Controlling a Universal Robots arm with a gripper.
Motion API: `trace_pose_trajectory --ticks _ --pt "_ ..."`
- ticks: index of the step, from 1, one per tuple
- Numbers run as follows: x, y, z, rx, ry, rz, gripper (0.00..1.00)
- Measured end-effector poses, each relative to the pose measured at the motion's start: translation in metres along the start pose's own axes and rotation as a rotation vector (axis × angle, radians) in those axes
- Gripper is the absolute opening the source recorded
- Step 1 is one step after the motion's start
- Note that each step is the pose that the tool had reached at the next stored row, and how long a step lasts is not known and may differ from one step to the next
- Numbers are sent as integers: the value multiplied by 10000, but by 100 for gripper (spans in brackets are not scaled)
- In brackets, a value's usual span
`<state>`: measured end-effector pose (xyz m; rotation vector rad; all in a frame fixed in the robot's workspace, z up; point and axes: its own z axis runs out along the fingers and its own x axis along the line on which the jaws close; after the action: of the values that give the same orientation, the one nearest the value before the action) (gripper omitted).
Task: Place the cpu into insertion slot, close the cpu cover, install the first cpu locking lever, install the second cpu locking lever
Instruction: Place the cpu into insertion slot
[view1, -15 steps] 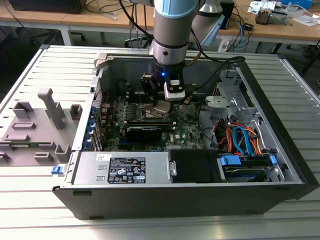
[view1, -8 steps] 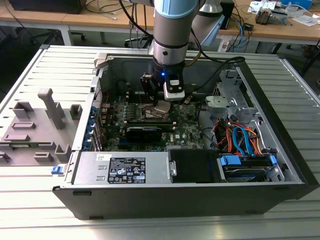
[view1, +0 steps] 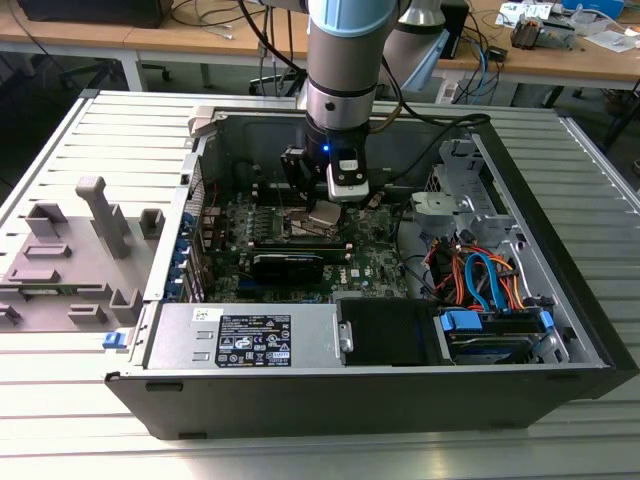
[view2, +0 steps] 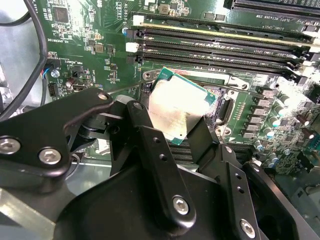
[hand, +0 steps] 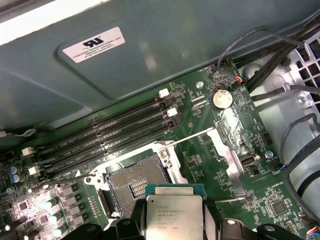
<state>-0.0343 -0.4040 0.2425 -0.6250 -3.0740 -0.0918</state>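
The gripper (view2: 175, 127) pinches the cpu (hand: 174, 215) by its sides.
It hangs just above the open insertion slot (hand: 131, 181), a little off to one side, not in yet.

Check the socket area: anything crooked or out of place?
The cpu, clamped in the gripper, looks rotated against the edges of the empty insertion slot, so the corners do not line up. Nothing else stands out.

The whole open case (view1: 300, 400) is seen from above, farther off, in the exterior view. The insertion slot (hand: 132, 182) (view2: 216, 97) is shared close-up, obliquely, by both wrist views.
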Motion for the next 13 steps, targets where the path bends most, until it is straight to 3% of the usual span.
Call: trace_pose_trajectory --ticks 13 --pt "0 0 0 -2 -8 147 55"
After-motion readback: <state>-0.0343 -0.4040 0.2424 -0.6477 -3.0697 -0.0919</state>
